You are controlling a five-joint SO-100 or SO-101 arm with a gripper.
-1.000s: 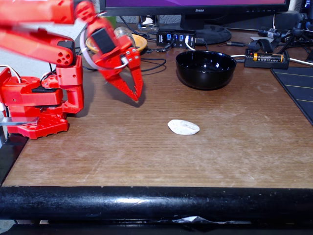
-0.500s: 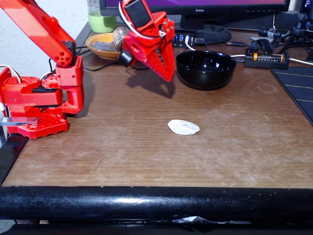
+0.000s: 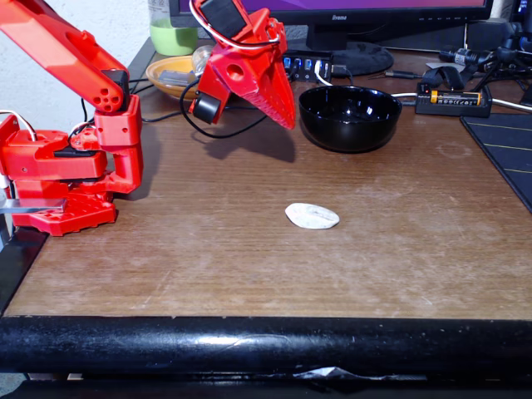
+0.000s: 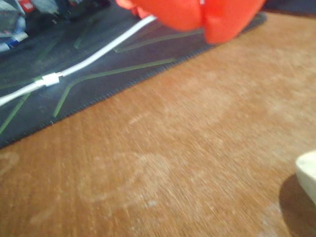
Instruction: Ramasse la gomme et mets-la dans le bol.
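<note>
A worn brown wooden desk (image 3: 249,266) fills the scene, with a monitor base and cables along its far edge and a black padded bar at the near edge.

In the fixed view the gripper (image 3: 285,119) is seen raised above the desk, left of the bowl, its red fingers drawn together to a single point with nothing between them; it is judged to be clenched and empty. In the wrist view its blurred red tips (image 4: 217,22) are seen at the top edge, above bare wood.

The bowl (image 3: 350,117) stands just right of the claw, toward the far side, and is empty. The eraser (image 3: 312,216) lies flat on the desk, nearer the camera and well apart from both claw and bowl; a pale edge of it (image 4: 307,174) is caught at the right border of the wrist view. An orange dish (image 3: 170,79) sits far left, behind the arm, and a dark cutting mat (image 3: 503,154) lies at the right.

The step in hand is judged to be the approach: nothing has been picked up yet. For the next move, the fingers would have to be opened, brought nearer over the eraser and lowered astride it.

Counted: one arm, one gripper, one eraser, one black bowl, one orange dish, one mat.
</note>
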